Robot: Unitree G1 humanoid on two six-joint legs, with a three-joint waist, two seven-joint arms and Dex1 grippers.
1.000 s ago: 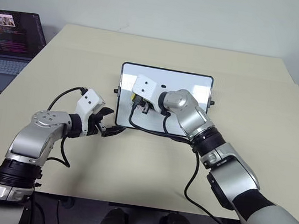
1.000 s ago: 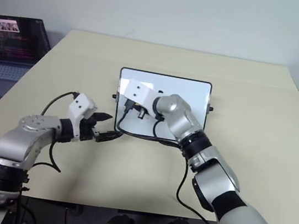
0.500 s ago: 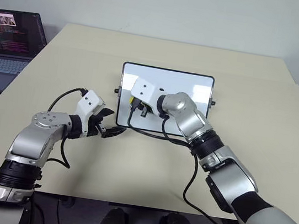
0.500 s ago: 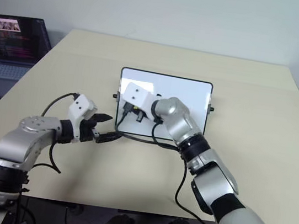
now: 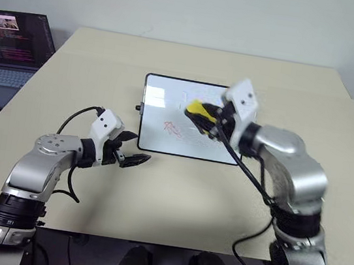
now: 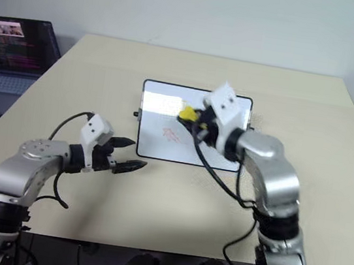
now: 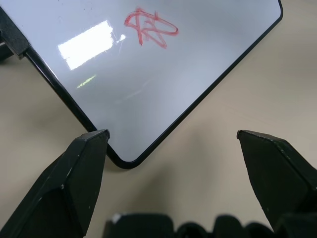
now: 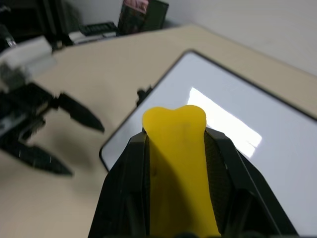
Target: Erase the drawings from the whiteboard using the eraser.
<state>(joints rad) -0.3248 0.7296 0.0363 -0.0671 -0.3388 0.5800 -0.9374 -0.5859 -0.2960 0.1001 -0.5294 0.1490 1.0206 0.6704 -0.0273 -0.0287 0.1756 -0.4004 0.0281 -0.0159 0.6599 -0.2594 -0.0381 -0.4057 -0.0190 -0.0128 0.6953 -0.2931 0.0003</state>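
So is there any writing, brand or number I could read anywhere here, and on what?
None can be read.
Laptop: lines of text on its screen, too small to read.
Whiteboard: a red scribble, a drawing and no word.
Eraser: plain yellow, no label showing.

Head stereo pair looking down over the beige bench (image 5: 175,191); wrist cams looking close along each end effector, all sharing the glossy white black-framed whiteboard (image 5: 163,137).
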